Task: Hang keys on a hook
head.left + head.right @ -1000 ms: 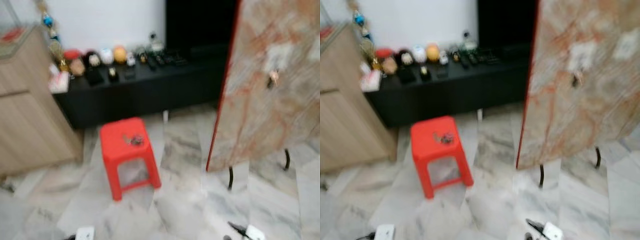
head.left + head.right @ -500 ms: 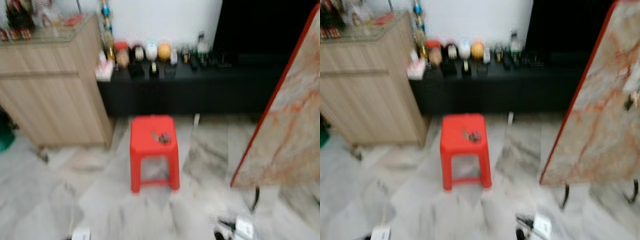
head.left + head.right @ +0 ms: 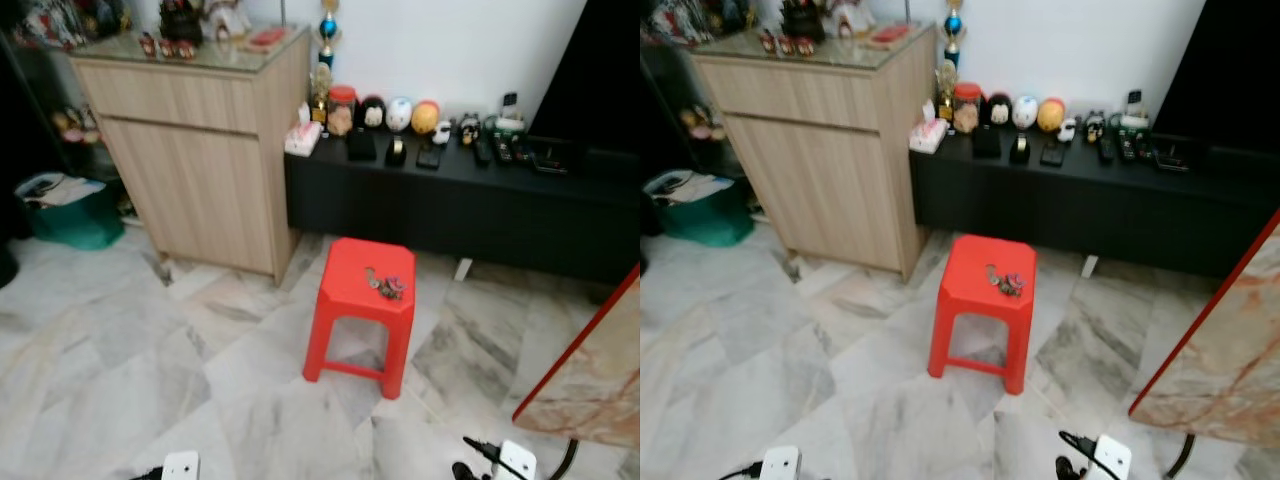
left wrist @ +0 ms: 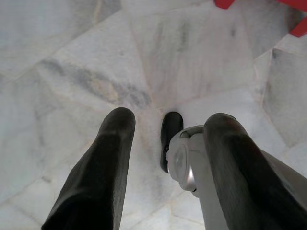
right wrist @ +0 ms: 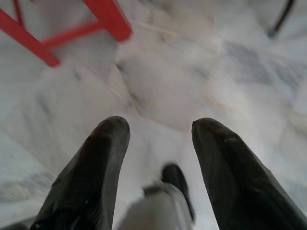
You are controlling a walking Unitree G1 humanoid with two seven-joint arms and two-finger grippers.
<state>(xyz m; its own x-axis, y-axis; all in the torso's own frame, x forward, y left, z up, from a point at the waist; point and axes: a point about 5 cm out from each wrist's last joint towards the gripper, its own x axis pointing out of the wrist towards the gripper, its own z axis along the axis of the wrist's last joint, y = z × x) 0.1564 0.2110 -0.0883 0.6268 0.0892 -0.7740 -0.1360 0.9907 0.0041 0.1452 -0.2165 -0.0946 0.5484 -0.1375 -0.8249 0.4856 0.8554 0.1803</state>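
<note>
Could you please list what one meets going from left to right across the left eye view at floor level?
Green bin → wooden cabinet → red stool with the keys on it → marble-patterned board.

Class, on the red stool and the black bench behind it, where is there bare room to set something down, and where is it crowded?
The stool is bare left of the keys. The bench is crowded along its back; its front edge is a free strip.
</note>
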